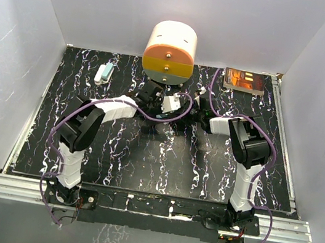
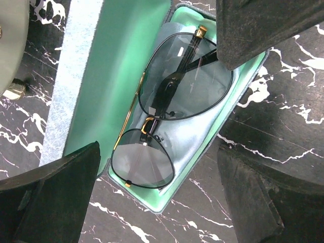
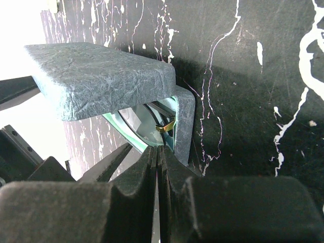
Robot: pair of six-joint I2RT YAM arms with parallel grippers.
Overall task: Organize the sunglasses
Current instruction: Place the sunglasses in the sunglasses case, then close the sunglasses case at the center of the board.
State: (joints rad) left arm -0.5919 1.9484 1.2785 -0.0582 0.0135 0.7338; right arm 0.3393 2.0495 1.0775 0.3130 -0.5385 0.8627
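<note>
The sunglasses [image 2: 172,106] lie folded inside the open case [image 2: 167,205], on its cloth [image 2: 195,139]. They look light, thin-framed and easily scratched, so the bridge is probably the safest hold. The left gripper [image 2: 157,197] hangs above the case, fingers apart. The right gripper [image 3: 158,167] sits at the case's end, fingers pressed together.

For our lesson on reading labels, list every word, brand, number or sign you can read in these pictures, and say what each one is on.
No text can be read anywhere.
Book, at the back right: the cover print is too small and blurred to read.
Sunglasses: no brand or number shows.
Case: no label shows on the parts in view.
</note>
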